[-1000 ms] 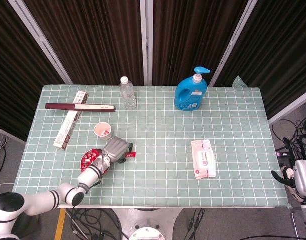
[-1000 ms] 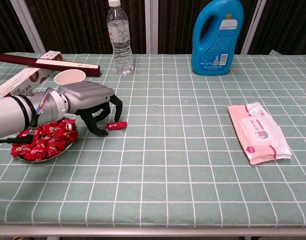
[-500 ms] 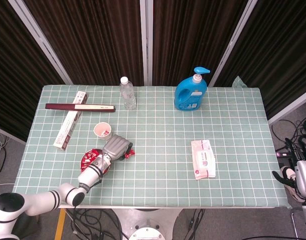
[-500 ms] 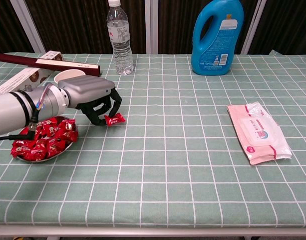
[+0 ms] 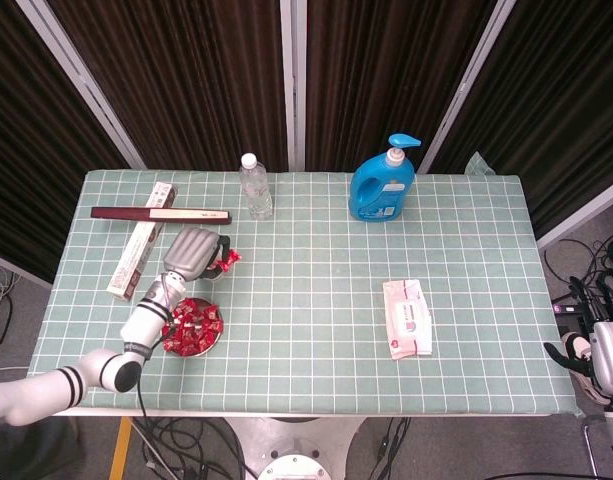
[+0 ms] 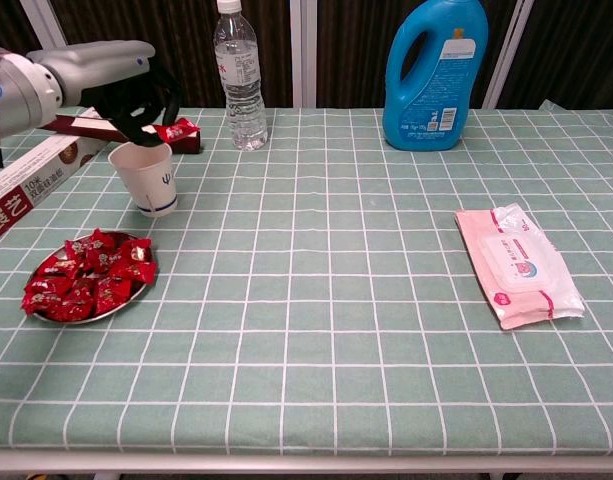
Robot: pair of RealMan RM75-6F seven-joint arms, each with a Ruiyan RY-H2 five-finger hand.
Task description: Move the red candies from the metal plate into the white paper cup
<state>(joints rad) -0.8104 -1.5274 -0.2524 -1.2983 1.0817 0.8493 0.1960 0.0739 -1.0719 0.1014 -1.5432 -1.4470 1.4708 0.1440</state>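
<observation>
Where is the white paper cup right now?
In the chest view the white paper cup stands at the table's left, between the metal plate of red candies and the long cardboard box, just under the left hand.

Robot lab test bay — dark curtains (image 5: 186, 70), metal posts (image 5: 76, 70), loose floor cables (image 5: 601, 270).

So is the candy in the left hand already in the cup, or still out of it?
Still out. The left hand holds the candy above and just beside the rim of the upright cup.
</observation>
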